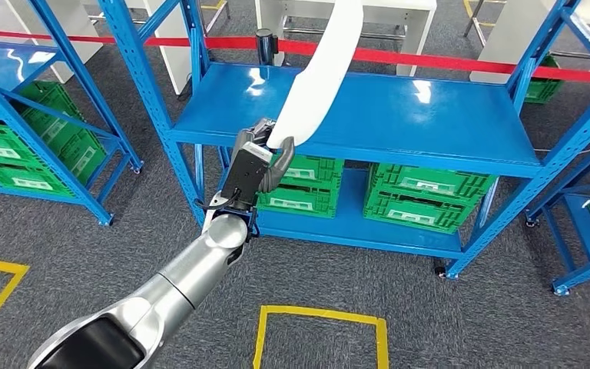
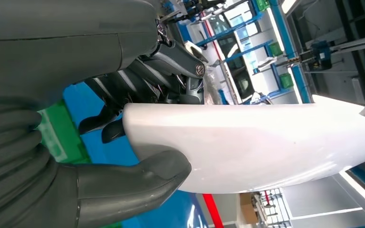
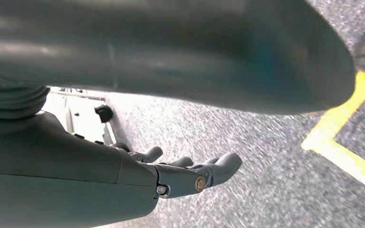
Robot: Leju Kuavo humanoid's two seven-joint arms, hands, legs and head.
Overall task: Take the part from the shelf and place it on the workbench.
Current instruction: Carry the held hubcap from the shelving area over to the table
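The part [image 1: 319,73] is a long, white, smooth piece, and it sticks up from the middle of the head view to the top edge, in front of the blue shelf [image 1: 445,127]. The left hand [image 1: 257,165] is clamped on its lower end, just above the front edge of the shelf board. The part looks stiff, because it keeps its curved shape and does not droop. It also looks shiny and slippery, so I think it could slide out of a loose grip. It is long, and the hand has only one end, so the far end may swing and bump the shelf posts. A tight hold near that lower end seems right. The left wrist view shows the grip up close: the thick thumb [image 2: 138,178] presses one side of the white part [image 2: 266,142] and the dark fingers [image 2: 123,102] press the other. The head view cannot show that. The right wrist view shows the right hand [image 3: 185,173] over the grey floor [image 3: 275,156] with a yellow line [image 3: 342,147], its fingers a bit curled and holding nothing
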